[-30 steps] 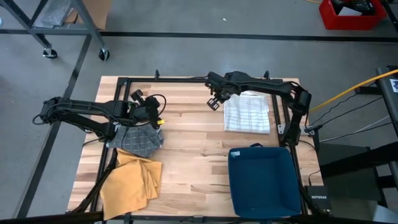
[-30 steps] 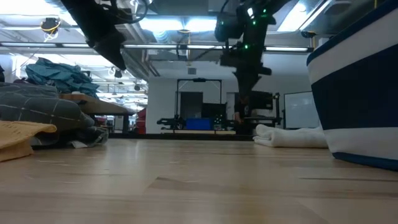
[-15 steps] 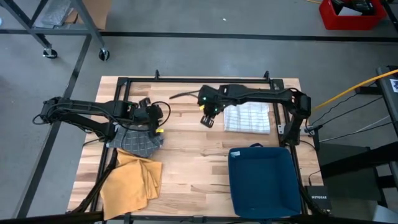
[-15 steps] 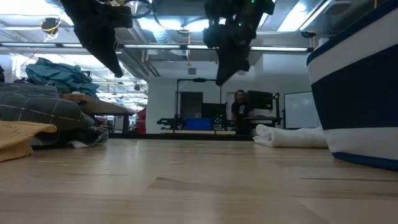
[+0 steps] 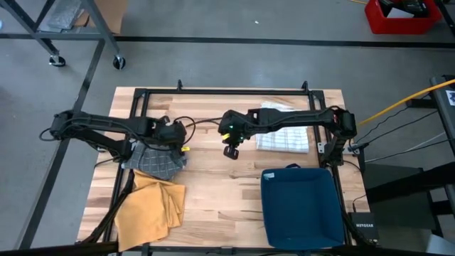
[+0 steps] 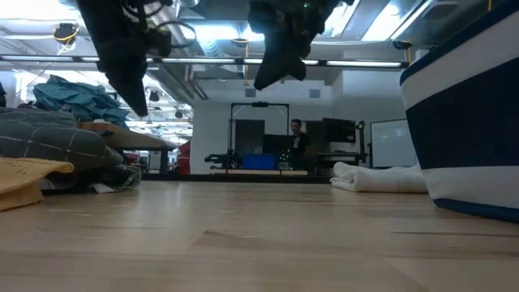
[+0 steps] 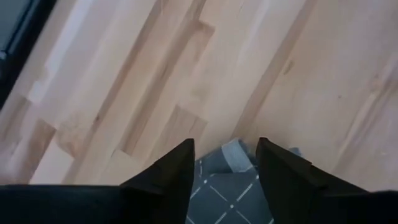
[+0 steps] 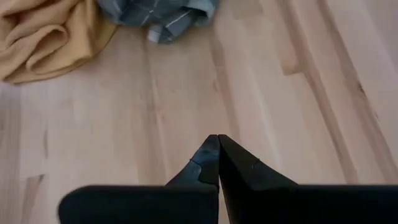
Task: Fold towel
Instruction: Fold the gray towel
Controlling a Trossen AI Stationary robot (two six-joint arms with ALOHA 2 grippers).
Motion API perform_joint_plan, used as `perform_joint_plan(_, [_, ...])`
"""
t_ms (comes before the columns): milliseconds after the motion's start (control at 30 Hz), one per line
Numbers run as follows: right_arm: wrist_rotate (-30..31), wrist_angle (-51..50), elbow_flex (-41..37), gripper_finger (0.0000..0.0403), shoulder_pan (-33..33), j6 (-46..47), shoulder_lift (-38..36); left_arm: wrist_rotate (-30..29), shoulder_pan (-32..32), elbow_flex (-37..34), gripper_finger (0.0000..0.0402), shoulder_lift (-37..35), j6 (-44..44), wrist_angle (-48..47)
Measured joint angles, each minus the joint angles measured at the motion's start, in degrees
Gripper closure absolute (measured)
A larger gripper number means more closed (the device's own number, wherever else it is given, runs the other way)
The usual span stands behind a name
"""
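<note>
A crumpled grey checked towel [image 5: 160, 160] lies on the table at the left, and a yellow towel [image 5: 149, 206] lies just near of it. A folded white checked towel [image 5: 284, 131] lies flat at the far right. My left gripper [image 5: 179, 135] is open above the grey towel's far edge [image 7: 230, 180], and its fingers stand apart over that edge without touching it. My right gripper [image 5: 231, 151] is shut and empty, above bare wood at the table's middle [image 8: 217, 140]. Both grippers hang well above the tabletop in the low view, the left [image 6: 142, 109] and the right [image 6: 261, 83].
A dark blue bin [image 5: 302, 206] stands at the near right, and its wall shows in the low view [image 6: 470, 122]. A black frame [image 5: 213, 90] runs along the table's far edge. Bare wood lies between the grey towel and the bin. A person stands far off in the room [image 6: 297, 130].
My right gripper has left the white towel and swung toward the table's left and near edge, ending over the middle. My left gripper has dropped a little toward the grey towel. The towels have stayed where they were.
</note>
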Motion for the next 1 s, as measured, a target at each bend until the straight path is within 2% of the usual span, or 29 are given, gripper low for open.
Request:
perform_joint_plan(467, [0.04, 0.23, 0.0, 0.0395, 1.46, -0.95, 0.02, 0.02, 0.0, 0.0, 0.0245, 15.35, 2.99, 0.02])
perform_joint_plan(600, [0.04, 0.05, 0.0, 0.0389, 1.46, -0.95, 0.02, 1.84, 0.0, 0.0, 0.0245, 18.18, 2.99, 0.05])
perform_joint_plan(1000, [1.27, 0.75, 0.0, 0.0259, 1.44, -0.99, 0.04, 3.87, 0.0, 0.0, 0.0245, 18.95, 0.62, 3.82])
